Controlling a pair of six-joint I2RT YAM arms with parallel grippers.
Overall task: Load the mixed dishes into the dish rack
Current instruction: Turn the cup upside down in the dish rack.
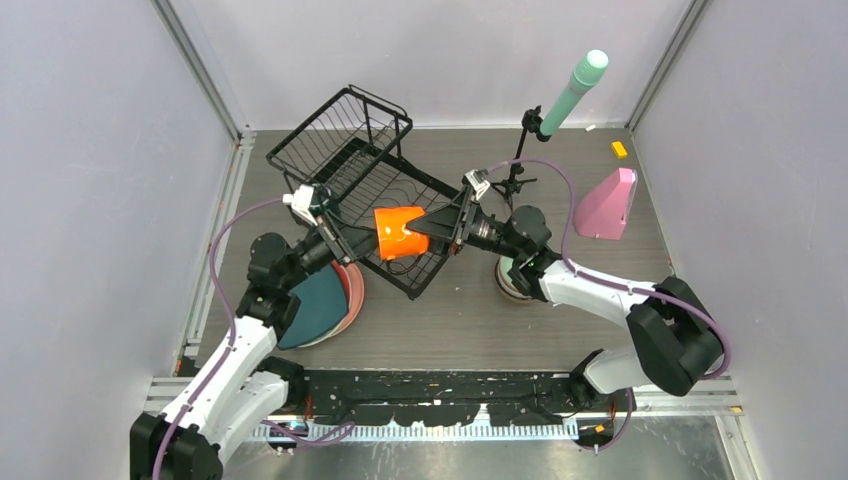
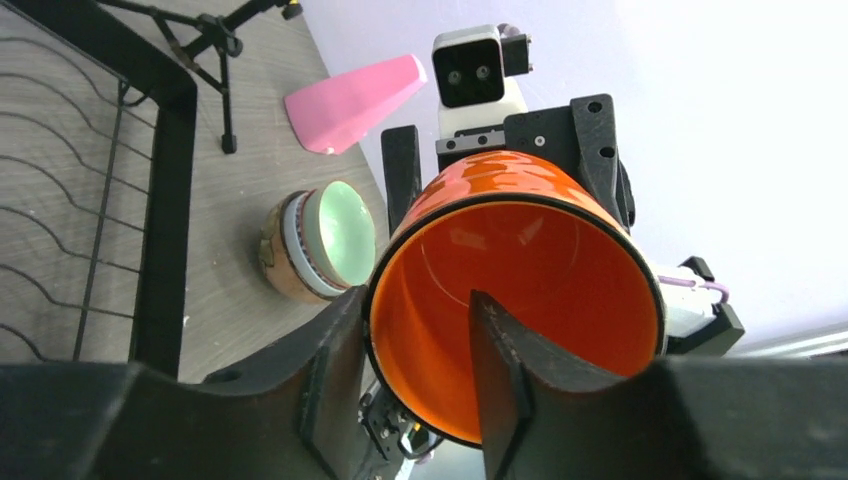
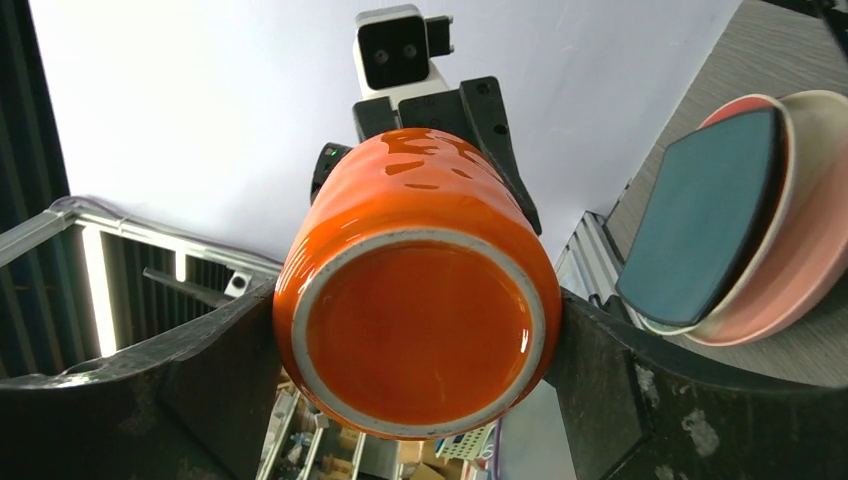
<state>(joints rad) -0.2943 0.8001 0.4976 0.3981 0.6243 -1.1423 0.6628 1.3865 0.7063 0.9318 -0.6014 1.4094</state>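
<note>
An orange mug [image 1: 400, 232] hangs on its side over the near corner of the black wire dish rack [image 1: 345, 165]. My right gripper [image 1: 432, 225] is shut on its base end, a finger on each side of it [image 3: 415, 340]. My left gripper [image 1: 365, 238] is open at the mouth [image 2: 415, 310], one finger inside the mug, one outside the rim, with a gap to the inner wall. A dark teal plate [image 1: 312, 302] lies on pink and reddish plates [image 3: 790, 270] left of the rack. A mint bowl [image 2: 335, 235] sits in stacked bowls [image 1: 512, 282] under my right arm.
A mint cylinder on a black tripod [image 1: 575, 90] stands behind the rack's right side. A pink wedge [image 1: 607, 205] and a small yellow block [image 1: 619, 150] lie at the back right. Grey walls close in both sides.
</note>
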